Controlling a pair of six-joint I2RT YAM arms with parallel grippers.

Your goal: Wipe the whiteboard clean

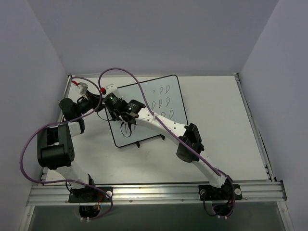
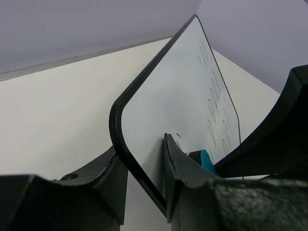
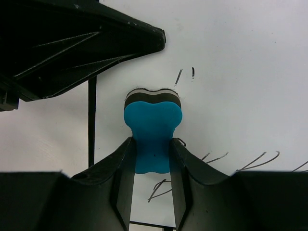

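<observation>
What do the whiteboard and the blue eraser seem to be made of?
The whiteboard: smooth white face, probably coated, marks sitting on top; its black frame looks like plastic. The blue eraser: likely soft foam, as it pinches in where the right tool squeezes it; dark front layer, perhaps felt.

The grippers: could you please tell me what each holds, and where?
The left gripper clamps the whiteboard by its black-framed edge near a corner; the right gripper pinches the blue eraser by its narrow part.

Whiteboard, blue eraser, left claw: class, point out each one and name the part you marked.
whiteboard (image 2: 178, 86), left wrist view, bare white face.
blue eraser (image 3: 153, 127), right wrist view, blue body.
left claw (image 2: 140, 149), left wrist view, midway between its fingertips, at the board's edge.
</observation>
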